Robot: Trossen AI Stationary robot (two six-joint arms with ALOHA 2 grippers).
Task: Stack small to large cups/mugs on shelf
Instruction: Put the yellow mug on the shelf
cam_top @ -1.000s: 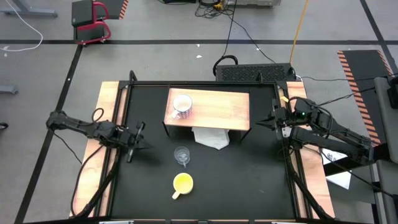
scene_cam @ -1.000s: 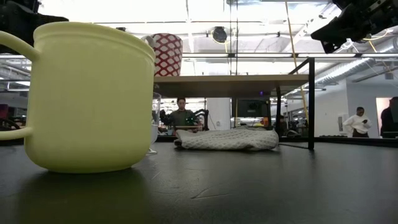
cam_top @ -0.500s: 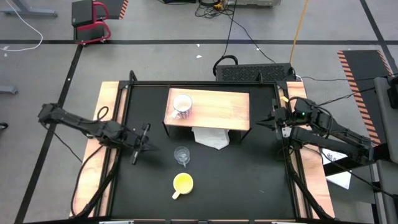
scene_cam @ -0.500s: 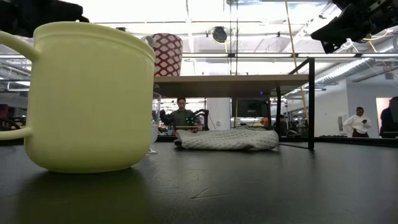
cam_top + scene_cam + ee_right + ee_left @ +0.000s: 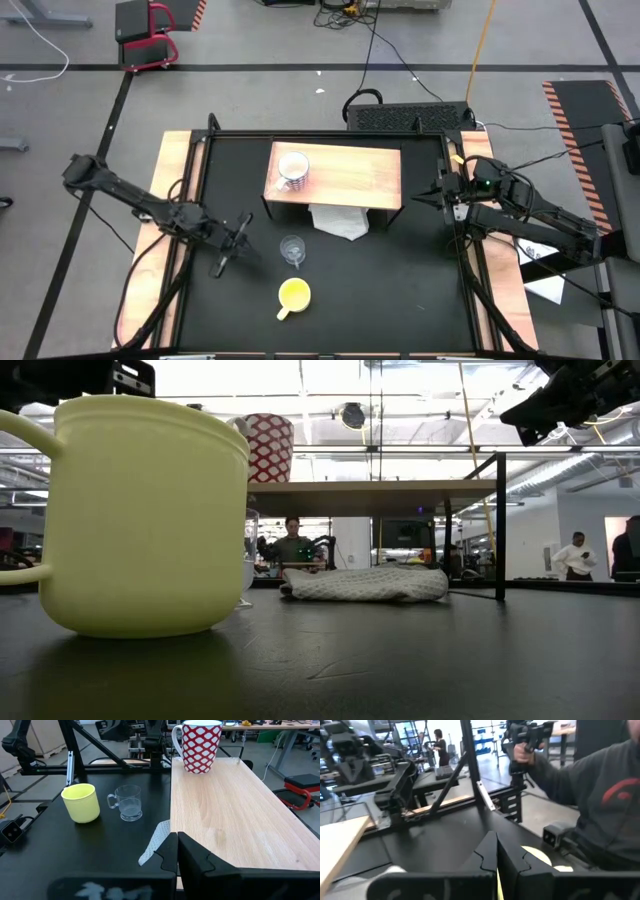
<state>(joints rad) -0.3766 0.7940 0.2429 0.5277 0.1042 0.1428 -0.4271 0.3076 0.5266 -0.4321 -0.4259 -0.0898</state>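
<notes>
A white mug with a red pattern (image 5: pixel 292 170) (image 5: pixel 200 745) stands upright on the left end of the shelf (image 5: pixel 350 175), a light-wood board on a black frame. The clear glass cup (image 5: pixel 292 249) (image 5: pixel 127 802) and the yellow mug (image 5: pixel 294 294) (image 5: pixel 81 802) stand on the black table in front of the shelf. My left gripper (image 5: pixel 245 243) (image 5: pixel 496 855) hovers shut, level, left of the glass cup. My right gripper (image 5: pixel 418 198) (image 5: pixel 176 851) hangs shut beside the shelf's right end. Neither holds anything.
A white cloth (image 5: pixel 338 222) (image 5: pixel 365 582) lies on the table, partly under the shelf. Light wooden strips (image 5: pixel 172 180) run along the table's left and right sides. A person in a grey top (image 5: pixel 605 805) sits beyond the table's near edge.
My left gripper has moved toward the table's right and near edges and risen a little, closing on the glass cup and yellow mug. It has stayed shut and level. Cups, shelf and cloth have not moved.
</notes>
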